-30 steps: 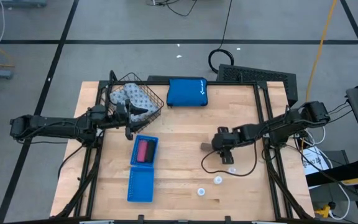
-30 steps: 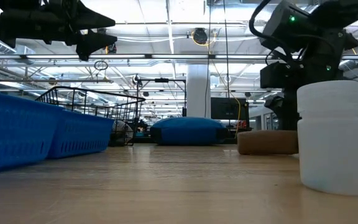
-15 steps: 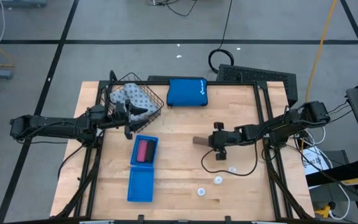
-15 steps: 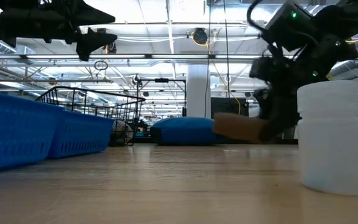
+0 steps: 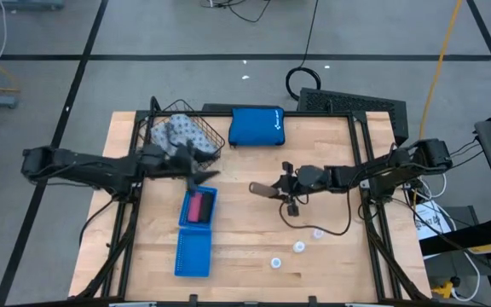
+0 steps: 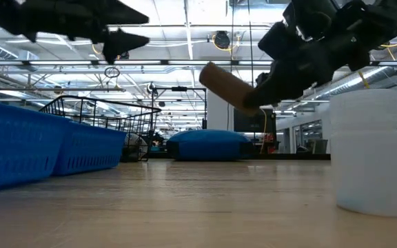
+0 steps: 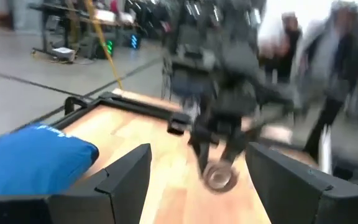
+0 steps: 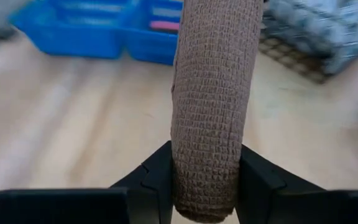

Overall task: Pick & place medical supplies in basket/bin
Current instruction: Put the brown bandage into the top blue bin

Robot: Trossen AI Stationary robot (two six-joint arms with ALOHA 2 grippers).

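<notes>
Brown roll (image 5: 261, 189) is clear of the tabletop (image 5: 245, 247), long axis running toward the blue tray (image 5: 195, 230), tilted up in the low view. Right claw (image 5: 273, 191) clamps one end between narrowed fingers. Left claw (image 5: 209, 170) stands open, empty, over the tray. A second ago the roll lay on the tabletop.

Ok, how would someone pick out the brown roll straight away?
Look to the wooden table, right of its blue tray. The brown roll hangs above the boards, pinched in the right end effector; the pink roll lies in the tray.
</notes>
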